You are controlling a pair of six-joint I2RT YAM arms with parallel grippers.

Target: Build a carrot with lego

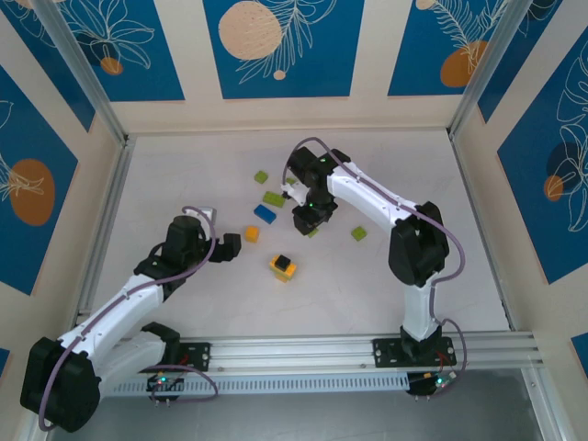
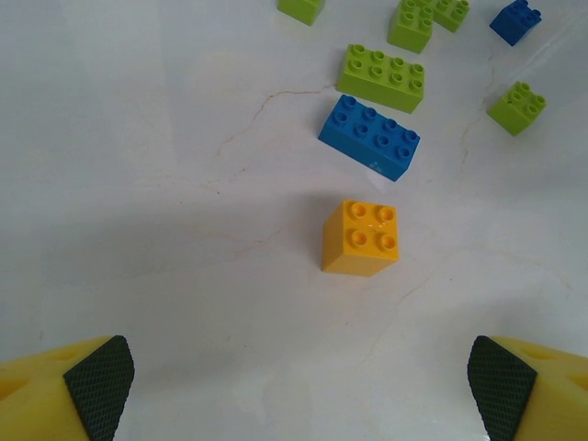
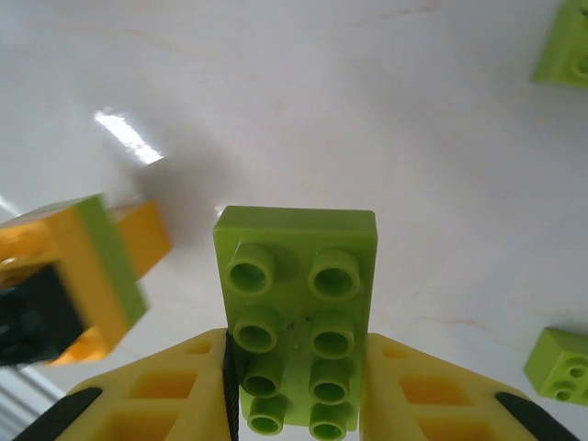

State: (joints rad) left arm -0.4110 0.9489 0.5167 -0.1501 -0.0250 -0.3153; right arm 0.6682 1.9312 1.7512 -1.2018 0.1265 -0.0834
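Between the right jaws: a long lime brick (image 3: 299, 312), clamped by its long sides at the rear half, with the front half sticking out past the fingertips.
Lift: the brick is well off the tabletop (image 1: 184, 184).
Long axis: it runs straight out from the wrist, in line with the fingers, studs facing the wrist camera.
Likely target: the orange, lime and black stack (image 1: 283, 267) looks like the started carrot. It lies on the base side of the right jaws and a little to their left, near but not touching.
Same relation, right wrist view: the stack (image 3: 73, 285) sits just left of the held brick, with a strip of bare surface between them.
Left jaws: spread wide and holding nothing, pads (image 2: 99, 386) well above bare surface.
Ahead of the left jaws: an orange square brick (image 2: 361, 239), then a blue long brick (image 2: 369, 136) and a lime long brick (image 2: 382, 76) further out.
Nearer arm: the stack lies roughly between the two, and the right arm (image 1: 377, 202) already carries the part.
Open room: bare surface surrounds the stack. A loose lime brick (image 1: 358, 233) lies on the far side of the right arm, and the side walls are well apart.
Risk, as I judge it: little brick is left free behind the grip for pressing down squarely.
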